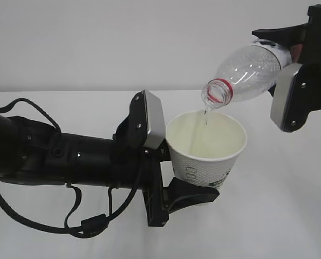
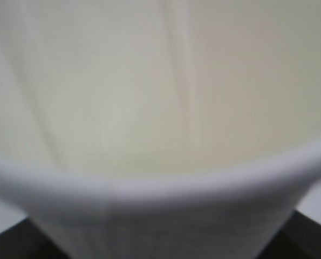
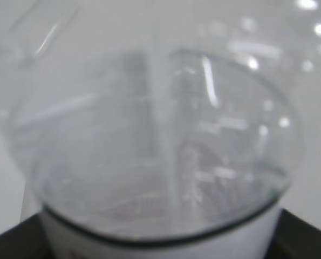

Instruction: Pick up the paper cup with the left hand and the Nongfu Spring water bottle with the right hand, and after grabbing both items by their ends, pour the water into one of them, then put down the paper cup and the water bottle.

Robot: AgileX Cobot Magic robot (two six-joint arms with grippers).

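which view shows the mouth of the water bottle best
The exterior view: the water bottle is tipped with its red-ringed mouth above the paper cup, a thin stream of water falling in. The right wrist view shows only the bottle's blurred clear body, no mouth. The left wrist view shows just the cup's inside.
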